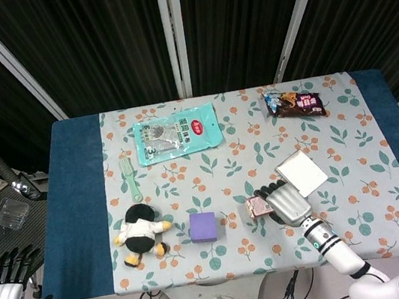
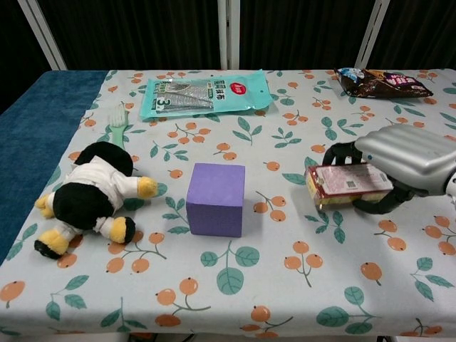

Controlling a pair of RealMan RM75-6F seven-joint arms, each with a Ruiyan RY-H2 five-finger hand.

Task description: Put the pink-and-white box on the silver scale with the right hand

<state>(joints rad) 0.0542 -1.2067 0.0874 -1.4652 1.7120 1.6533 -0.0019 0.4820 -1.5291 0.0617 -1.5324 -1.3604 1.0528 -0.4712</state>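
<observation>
The pink-and-white box (image 2: 348, 185) sits in my right hand (image 2: 402, 160), whose fingers wrap its far side while the thumb presses its near side. It is tilted and looks slightly raised off the cloth. From the head view, the box (image 1: 256, 206) pokes out on the left of the right hand (image 1: 288, 202). The silver scale (image 1: 301, 173) lies flat just beyond and to the right of that hand; the hand hides it in the chest view. My left hand (image 1: 3, 298) hangs off the table at the lower left, fingers apart and holding nothing.
A purple cube (image 2: 216, 199) stands left of the box. Further left lies a black-and-white plush toy (image 2: 89, 192), with a green brush (image 2: 119, 121) behind it. A teal packet (image 2: 205, 92) and a dark snack bag (image 2: 381, 83) lie at the back.
</observation>
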